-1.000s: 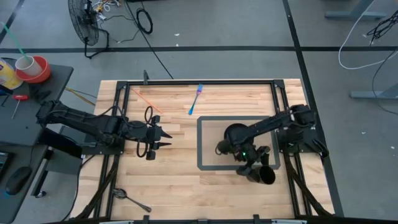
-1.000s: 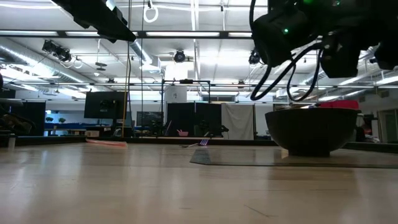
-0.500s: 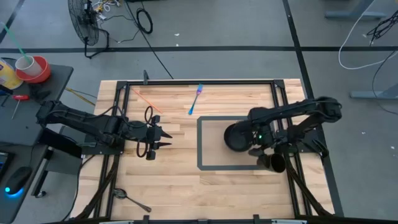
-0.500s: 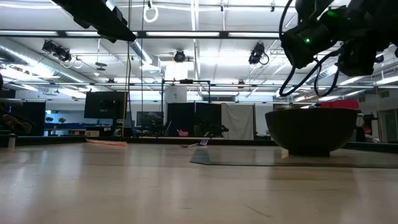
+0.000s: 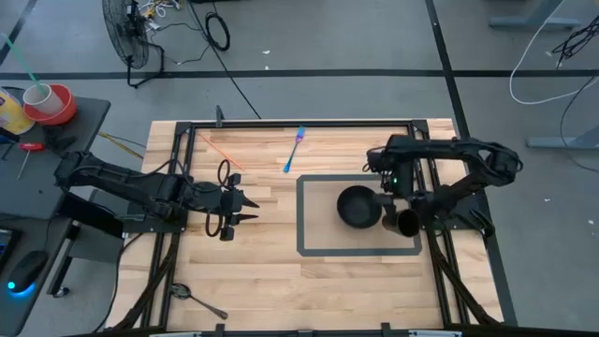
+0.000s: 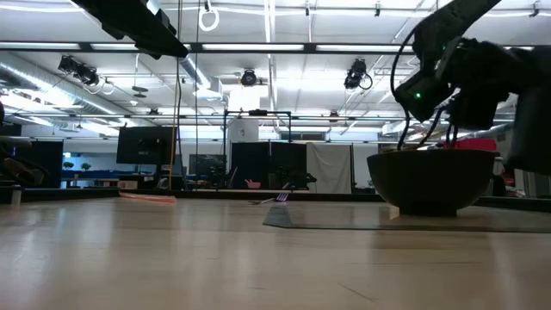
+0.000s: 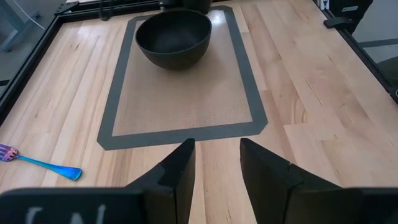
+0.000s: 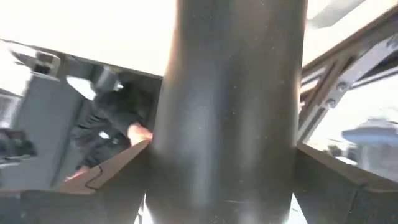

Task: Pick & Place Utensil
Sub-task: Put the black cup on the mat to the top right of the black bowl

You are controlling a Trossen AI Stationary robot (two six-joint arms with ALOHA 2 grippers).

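I keep the left tool [image 5: 245, 206] well above the bare table [image 5: 253, 271] with its fingers apart, aimed at the dark bowl [image 7: 174, 38] on the grey-bordered mat [image 7: 118, 112]. The utensil, a slim blue-handled fork [image 5: 294, 150] with a purple head, lies flat near the table's far edge. The right tool [image 5: 404, 221] hangs beside the bowl; it holds a dark cup.

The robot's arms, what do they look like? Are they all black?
Mostly yes. Both arms are dark, jointed tubes with black cables looping along them. The left gripper ends in two pointed dark fingers that look wedge-shaped up close. The right arm has a small green light glowing on it near its wrist.
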